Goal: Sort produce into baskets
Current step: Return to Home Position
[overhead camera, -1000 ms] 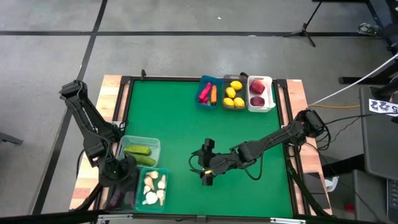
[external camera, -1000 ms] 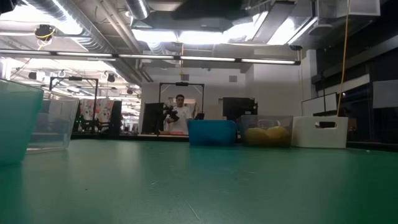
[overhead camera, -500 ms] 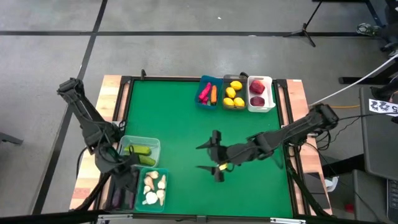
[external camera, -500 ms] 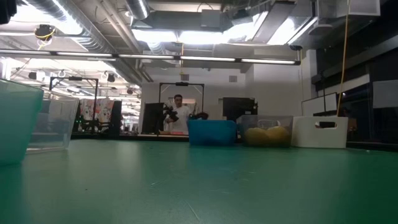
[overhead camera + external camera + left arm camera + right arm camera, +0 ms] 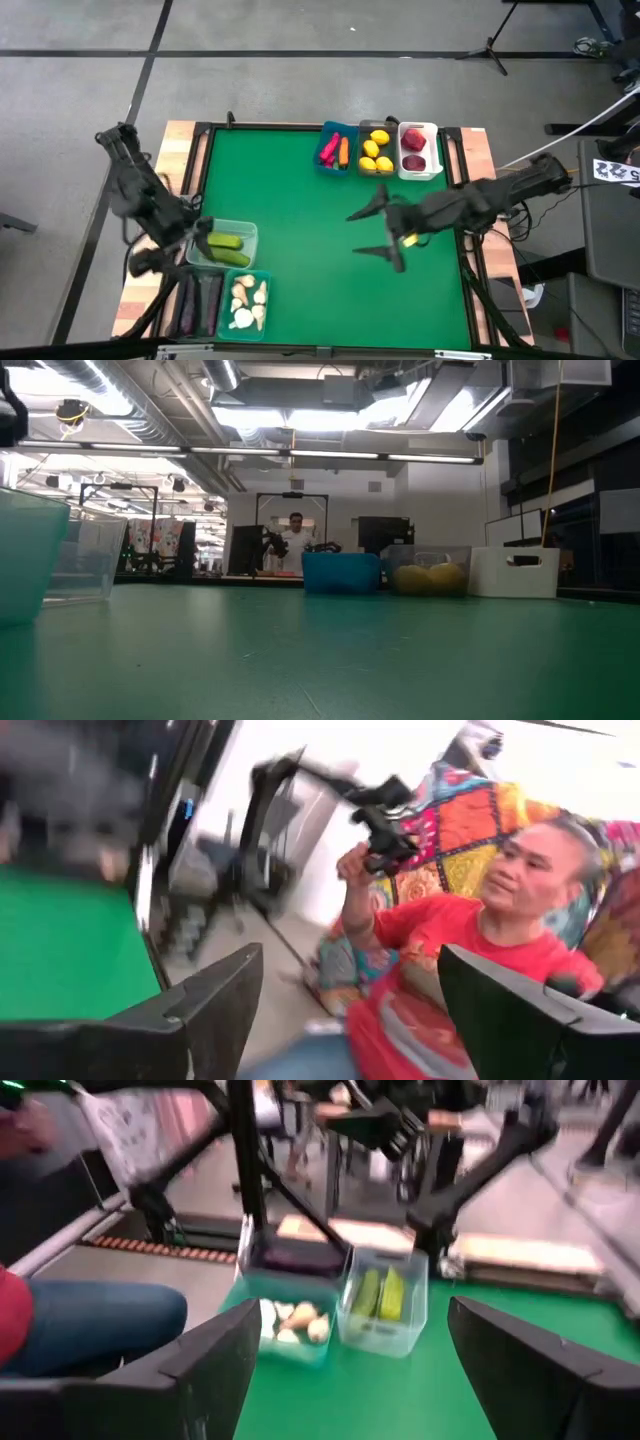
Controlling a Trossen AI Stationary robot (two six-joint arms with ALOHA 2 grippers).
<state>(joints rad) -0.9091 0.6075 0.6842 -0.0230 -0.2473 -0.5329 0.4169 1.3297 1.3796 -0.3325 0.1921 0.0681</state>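
R claw (image 5: 378, 235) further right, green mat (image 5: 280, 200)

Your dark six-joint right arm (image 5: 470, 205) stretches inward from its side, nearly level, with the dark two-finger right gripper (image 5: 372, 233) spread wide. Your dark left arm (image 5: 140, 185) stands folded at its own edge. Its left gripper (image 5: 345, 970) is likewise parted, though blur obscures the wrist's exact angle.

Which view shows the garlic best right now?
The high view: it looks straight down into the teal bin, garlic fully exposed. The right wrist view catches it farther off; the low view shows only the bin's wall; the left wrist view shows none.
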